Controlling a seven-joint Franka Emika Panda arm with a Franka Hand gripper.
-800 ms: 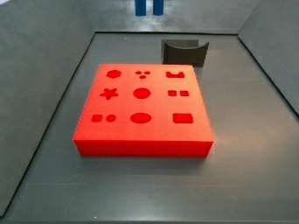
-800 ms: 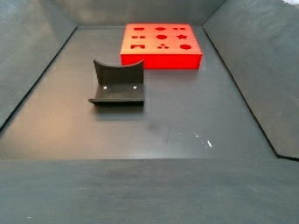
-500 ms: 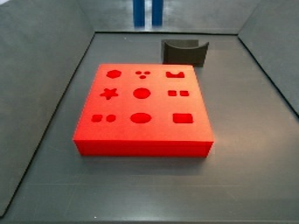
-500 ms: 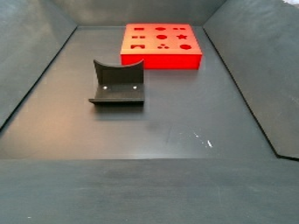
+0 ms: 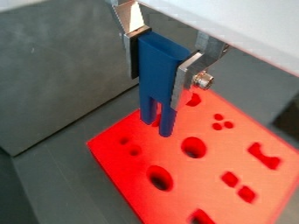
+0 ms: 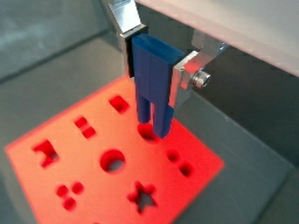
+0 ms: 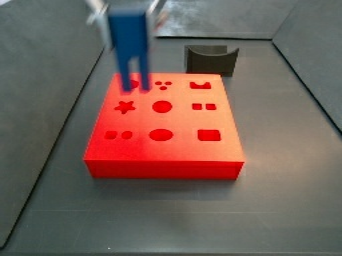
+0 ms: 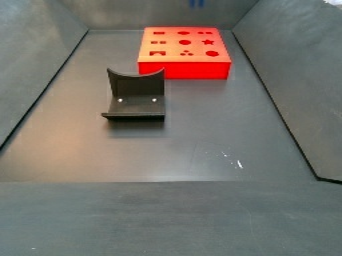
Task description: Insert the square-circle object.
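My gripper (image 7: 127, 14) is shut on the square-circle object (image 7: 127, 45), a small blue block with two parallel legs pointing down. It hangs upright over the far left part of the red board (image 7: 163, 125), its leg tips well above the holes there. In both wrist views the silver fingers (image 5: 188, 70) clamp the blue piece (image 5: 158, 79) on its sides. My gripper (image 6: 156, 61) holds the piece (image 6: 152, 79) with its legs high above the board (image 6: 105, 157). The legs do not touch the board (image 5: 198, 171).
The dark fixture (image 7: 210, 58) stands on the floor behind the board's far right corner. In a side view it (image 8: 134, 95) sits well apart from the board (image 8: 185, 52). Grey sloped walls (image 8: 40, 70) enclose the floor.
The gripper with the blue piece has come down and forward from the far top edge, and now hangs over the board's far left part. Board and fixture have not moved.
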